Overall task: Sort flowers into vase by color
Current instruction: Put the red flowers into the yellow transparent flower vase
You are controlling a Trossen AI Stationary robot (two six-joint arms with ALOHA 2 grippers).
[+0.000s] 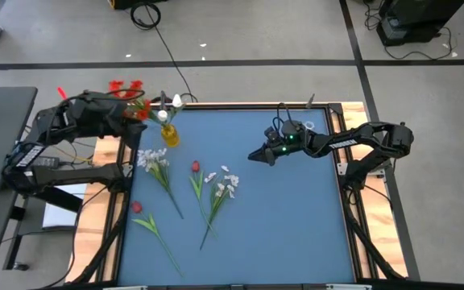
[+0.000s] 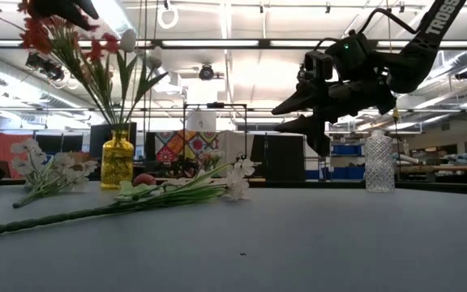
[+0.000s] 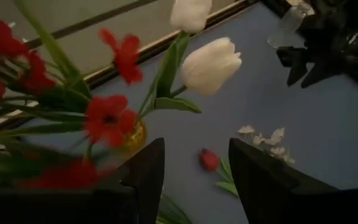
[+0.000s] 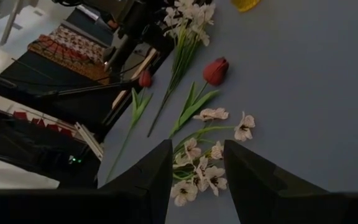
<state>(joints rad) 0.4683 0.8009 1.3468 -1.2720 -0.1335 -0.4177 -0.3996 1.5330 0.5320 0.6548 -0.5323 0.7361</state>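
A yellow vase (image 1: 170, 134) (image 2: 117, 162) stands at the table's far left and holds red flowers (image 3: 107, 118) (image 2: 35, 36) and two white tulips (image 3: 210, 65) by their stems. My left gripper (image 3: 196, 146) (image 2: 65, 8) hangs open just above the red blooms, nothing between its fingers. On the blue table lie a white bunch (image 1: 155, 161), a red tulip (image 1: 195, 167), a white blossom spray (image 1: 224, 187) (image 4: 207, 165) and another red tulip (image 1: 137, 207). My right gripper (image 1: 256, 155) (image 4: 197, 146) (image 2: 294, 113) hovers open above the table, to the right of the lying flowers.
A clear glass vase (image 2: 379, 162) (image 3: 288, 22) stands near the table's far edge, behind my right arm. The near right part of the blue table (image 1: 296, 225) carries no objects. Wooden rails (image 1: 353, 201) border the table's sides.
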